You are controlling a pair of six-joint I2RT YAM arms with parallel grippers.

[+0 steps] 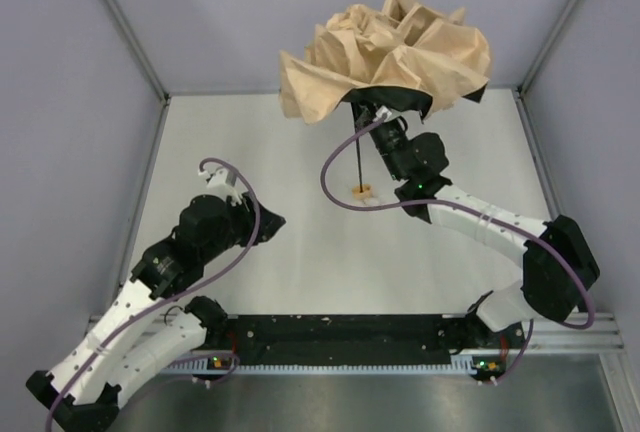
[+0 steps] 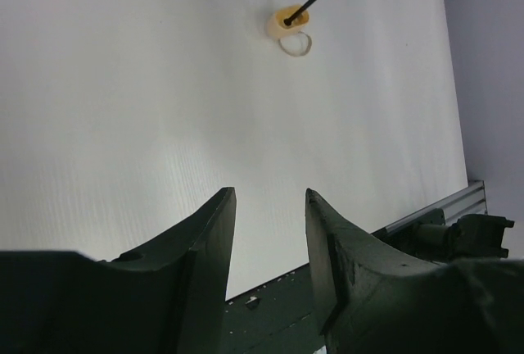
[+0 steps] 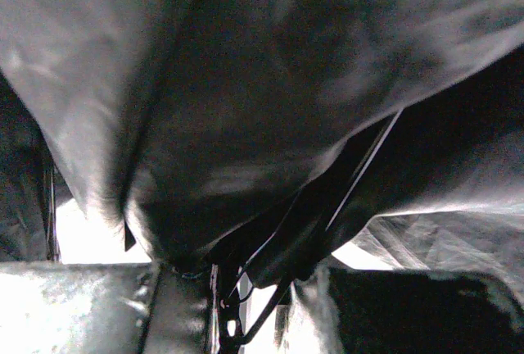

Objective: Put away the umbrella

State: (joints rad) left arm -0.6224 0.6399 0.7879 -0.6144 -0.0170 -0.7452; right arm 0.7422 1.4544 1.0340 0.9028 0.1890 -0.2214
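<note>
The right claw [image 1: 385, 134] grips the umbrella [image 1: 375, 77] just under its crumpled tan canopy [image 1: 410, 37], holding it tilted, its handle [image 1: 362, 190] resting on the table [image 1: 300, 282] toward the far side. The left claw [image 2: 270, 198] hangs half-open and empty, well apart.

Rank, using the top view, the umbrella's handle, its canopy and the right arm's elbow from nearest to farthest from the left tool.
1. Handle: low down, just to the right of the left tool.
2. Canopy: raised, farther back and to the right.
3. Right arm's elbow: at the far right side.
</note>
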